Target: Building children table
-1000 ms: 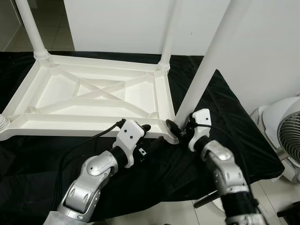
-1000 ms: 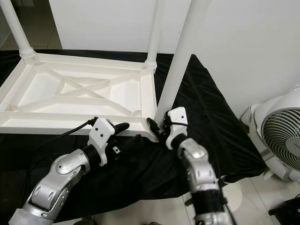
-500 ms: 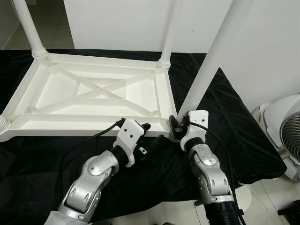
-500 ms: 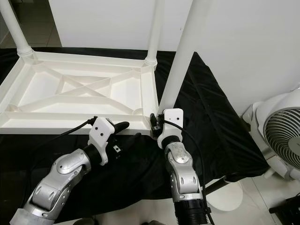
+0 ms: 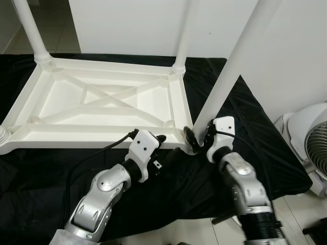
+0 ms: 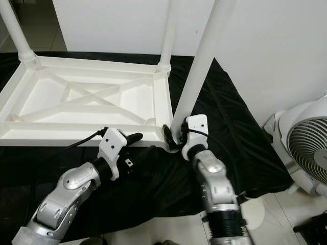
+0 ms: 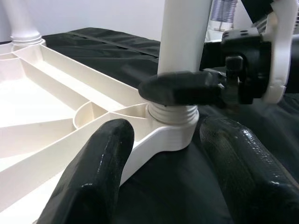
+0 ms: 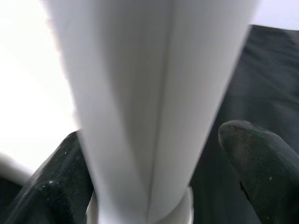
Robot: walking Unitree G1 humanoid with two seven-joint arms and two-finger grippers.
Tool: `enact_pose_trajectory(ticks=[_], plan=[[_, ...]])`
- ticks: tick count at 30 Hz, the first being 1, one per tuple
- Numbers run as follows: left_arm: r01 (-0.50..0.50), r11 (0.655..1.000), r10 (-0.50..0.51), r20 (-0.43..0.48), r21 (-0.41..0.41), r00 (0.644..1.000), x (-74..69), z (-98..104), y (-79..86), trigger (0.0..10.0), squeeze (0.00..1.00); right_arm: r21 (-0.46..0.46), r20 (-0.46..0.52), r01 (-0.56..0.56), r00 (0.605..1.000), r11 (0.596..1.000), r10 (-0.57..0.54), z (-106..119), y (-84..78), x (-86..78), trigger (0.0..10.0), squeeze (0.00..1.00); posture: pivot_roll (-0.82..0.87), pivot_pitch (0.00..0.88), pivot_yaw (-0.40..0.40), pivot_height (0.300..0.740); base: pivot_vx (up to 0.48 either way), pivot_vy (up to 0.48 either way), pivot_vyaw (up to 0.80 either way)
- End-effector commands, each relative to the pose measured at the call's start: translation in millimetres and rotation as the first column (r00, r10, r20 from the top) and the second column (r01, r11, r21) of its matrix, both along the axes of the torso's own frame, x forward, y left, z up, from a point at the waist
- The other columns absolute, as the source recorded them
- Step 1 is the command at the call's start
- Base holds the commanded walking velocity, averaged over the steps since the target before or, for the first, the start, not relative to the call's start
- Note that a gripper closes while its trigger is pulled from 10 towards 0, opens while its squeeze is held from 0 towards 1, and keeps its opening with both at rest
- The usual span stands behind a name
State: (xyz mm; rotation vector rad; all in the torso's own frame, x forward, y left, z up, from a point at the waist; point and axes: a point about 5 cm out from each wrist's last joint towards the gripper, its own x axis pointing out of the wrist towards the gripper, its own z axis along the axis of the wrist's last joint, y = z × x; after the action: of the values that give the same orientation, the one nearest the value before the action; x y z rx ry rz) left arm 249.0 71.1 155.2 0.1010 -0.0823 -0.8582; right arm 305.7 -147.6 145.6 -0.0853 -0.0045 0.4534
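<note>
— Black cloth (image 5: pixel 265 148) covers the low platform, with a white wall behind and a fan (image 5: pixel 309 148) off the right edge. What's lying on it?

— From the left eye view: the white tabletop (image 5: pixel 102 109) lies upside down on the cloth so its leg sockets face up. I count four legs standing in it, one per corner. The near-right leg (image 5: pixel 230 76) is the one I'm working. My right hand (image 5: pixel 196 139) sits at its base by the near-right corner, one finger either side of it. My left hand (image 5: pixel 164 148) rests at the near edge, just beside that corner, I'd guess to steady the top.

— And the right eye view?

— Same layout; the leg leans a little away from upright, so I judge it not fully seated.

— Left wrist view?

— My left fingers (image 7: pixel 100 172) are spread wide on nothing, flanking the corner socket (image 7: pixel 174 128). Threads show at the leg's foot above the collar, so it likely needs more turning.

— Right wrist view?

— The leg rises between my right fingers (image 8: pixel 261 163). One looks pressed to it; the other stands off, so I can't tell whether the grip is firm.
</note>
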Motion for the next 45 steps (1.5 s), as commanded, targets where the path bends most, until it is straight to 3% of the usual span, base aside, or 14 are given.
enact_pose_trajectory(ticks=[1,3,4,8,13,14,15,16,18,19,27,38,42,45], plan=[[0.046,0.999,-0.046,0.008,0.005,0.999,-1.5,1,-3.5,10.0,0.0,-0.033,0.003,-0.114,0.993,0.993,0.114,-2,-2.0,1.4,10.0,0.0,0.12,0.02,-0.086,0.74,0.0,0.0,0.0],[0.046,0.999,-0.046,0.008,0.005,0.999,-1.5,1,-3.5,10.0,0.0,-0.033,0.003,-0.114,0.993,0.993,0.114,-2,-2.0,1.4,10.0,0.0,0.12,0.02,-0.086,0.74,0.0,0.0,0.0],[0.046,0.999,-0.046,0.01,0.007,0.999,-1.1,1,-2.7,10.0,0.0,-0.071,-0.003,-0.224,0.974,0.972,0.225,-4,-0.9,3.0,10.0,0.0,0.13,0.019,-0.079,0.74,0.0,0.0,0.0],[0.044,0.999,-0.044,0.013,0.011,0.999,-0.3,3,-0.3,10.0,0.0,-0.111,-0.02,-0.361,0.932,0.926,0.361,-6,2.1,5.7,10.0,0.0,0.14,0.024,-0.072,0.74,0.0,0.0,0.0],[0.036,0.999,-0.036,0.015,0.016,0.999,-0.3,5,3.2,10.0,0.0,-0.14,-0.039,-0.419,0.908,0.897,0.418,-8,1.5,14.0,10.0,0.0,0.16,0.038,-0.064,0.74,0.0,0.0,0.0],[0.035,0.999,-0.035,0.015,0.016,0.999,-0.8,5,3.5,10.0,0.0,-0.143,-0.04,-0.427,0.904,0.893,0.426,-8,0.2,15.4,6.8,0.0,0.16,0.038,-0.064,0.74,0.0,0.0,0.0],[0.035,0.999,-0.035,0.015,0.016,0.999,-0.8,5,3.5,10.0,0.0,-0.143,-0.04,-0.427,0.904,0.893,0.426,-8,0.2,15.4,6.8,0.0,0.16,0.038,-0.064,0.74,0.0,0.0,0.0],[0.036,0.999,-0.036,0.012,0.018,0.999,-2.2,5,3.5,10.0,0.0,-0.136,-0.035,-0.449,0.893,0.883,0.448,-9,-1.5,15.5,2.8,0.0,0.16,0.04,-0.058,0.74,0.0,0.0,0.0],[0.036,0.999,-0.037,0.011,0.019,0.999,-2.4,5,3.4,10.0,0.0,-0.133,-0.034,-0.455,0.89,0.88,0.455,-9,-1.8,15.3,2.8,0.0,0.16,0.04,-0.058,0.74,0.0,0.0,0.0],[0.039,0.999,-0.039,0.01,0.017,0.999,-3.3,5,3.4,10.0,0.0,-0.146,-0.044,-0.462,0.886,0.874,0.461,-12,-4.3,15.9,0.0,0.0,0.17,0.039,-0.058,0.74,0.0,0.0,0.0],[0.04,0.999,-0.04,0.003,0.018,0.999,-5.1,4,3.6,10.0,0.0,-0.133,-0.068,-0.391,0.92,0.911,0.386,-24,-8.1,12.9,0.0,0.0,0.17,0.04,-0.073,0.74,0.0,0.0,0.0],[0.038,0.999,-0.038,-0.007,0.008,0.999,-10.3,1,-0.4,10.0,0.0,-0.018,-0.085,-0.117,0.99,0.993,0.115,-34,1.5,-4.3,0.0,0.0,0.17,0.031,-0.102,0.74,0.0,0.0,0.0],[0.04,0.999,-0.04,-0.011,0.006,0.999,-11.1,0,-1.2,10.0,0.0,0.016,-0.084,0.023,0.996,1.0,-0.021,-34,5.1,-10.3,0.0,0.0,0.17,0.03,-0.106,0.74,0.0,0.0,0.0],[0.043,0.999,-0.043,-0.015,0.004,0.999,-12.2,-1,-2.2,10.0,0.0,0.062,-0.096,0.299,0.951,0.952,-0.293,-33,13.7,-15.2,0.0,0.0,0.16,0.031,-0.107,0.74,0.0,0.0,0.0]])
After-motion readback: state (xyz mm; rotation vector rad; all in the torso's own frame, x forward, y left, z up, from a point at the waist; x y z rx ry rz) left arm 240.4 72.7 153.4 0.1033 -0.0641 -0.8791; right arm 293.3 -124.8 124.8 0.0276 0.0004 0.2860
